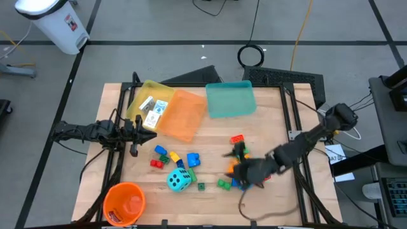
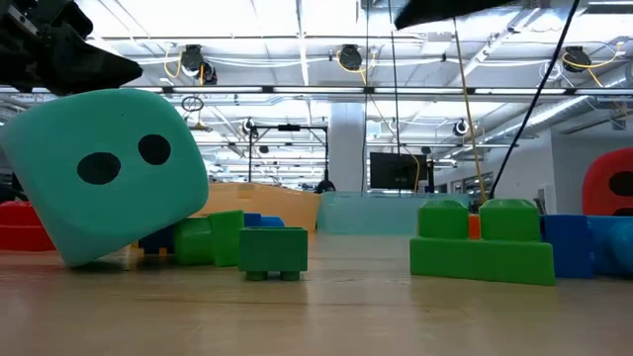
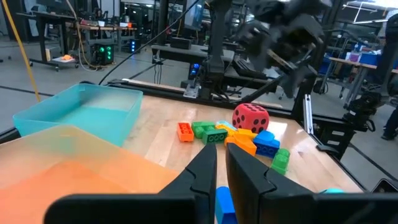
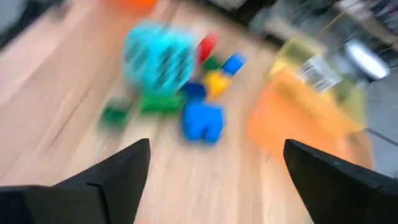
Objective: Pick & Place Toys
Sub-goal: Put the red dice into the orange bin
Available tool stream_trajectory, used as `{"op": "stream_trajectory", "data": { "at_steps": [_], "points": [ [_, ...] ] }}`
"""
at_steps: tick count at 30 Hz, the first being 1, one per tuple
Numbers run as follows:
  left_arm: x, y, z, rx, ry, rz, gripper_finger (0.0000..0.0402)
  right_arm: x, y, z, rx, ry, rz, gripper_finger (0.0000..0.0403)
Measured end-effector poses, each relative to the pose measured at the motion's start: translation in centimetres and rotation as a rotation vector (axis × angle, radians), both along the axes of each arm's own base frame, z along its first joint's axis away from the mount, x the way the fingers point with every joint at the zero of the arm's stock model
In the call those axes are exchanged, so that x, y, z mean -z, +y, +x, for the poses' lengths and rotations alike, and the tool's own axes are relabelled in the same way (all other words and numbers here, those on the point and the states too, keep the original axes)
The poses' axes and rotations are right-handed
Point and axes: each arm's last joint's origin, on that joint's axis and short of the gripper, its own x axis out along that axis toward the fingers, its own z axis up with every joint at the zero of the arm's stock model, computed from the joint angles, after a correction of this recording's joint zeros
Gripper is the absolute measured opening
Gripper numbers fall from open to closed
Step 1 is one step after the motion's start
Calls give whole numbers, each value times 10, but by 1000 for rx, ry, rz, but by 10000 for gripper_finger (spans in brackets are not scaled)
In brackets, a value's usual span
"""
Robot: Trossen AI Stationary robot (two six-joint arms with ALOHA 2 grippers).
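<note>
The toys lie in two heaps on the wooden table. The left heap holds the cyan die [image 1: 179, 180] and red, blue, yellow and green bricks [image 1: 175, 157]. In the right heap are the red die [image 3: 250, 116] and more bricks [image 3: 249, 138]. My right gripper [image 4: 214, 165] hangs open above the right heap, with nothing between its fingers, and hides the red die in the high view. My left gripper [image 3: 221, 174] waits shut at the table's left edge, level, beside the orange tray [image 1: 181, 114]. White picture cards [image 1: 152, 108] lie in the yellow tray.
A teal tray [image 1: 230, 98] stands at the far edge, right of the yellow tray [image 1: 147, 89] and the orange one. An orange bucket [image 1: 124, 202] stands at the near left corner. Bare wood shows between the two heaps and at the near right.
</note>
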Motion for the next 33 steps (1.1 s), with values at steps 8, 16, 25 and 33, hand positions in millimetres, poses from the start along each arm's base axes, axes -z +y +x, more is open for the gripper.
{"op": "stream_trajectory", "data": {
  "at_steps": [8,16,25,33],
  "points": [
    [0,0,0,0,0,0,42,16,42,-48,74,400,25,349],
    [0,0,0,0,-1,0,42,51,64,-89,198,594,83,338],
    [0,0,0,0,-1,0,42,89,61,-91,214,683,-154,336],
    [0,0,0,0,0,0,42,69,58,-82,162,675,-194,336]
  ]
}}
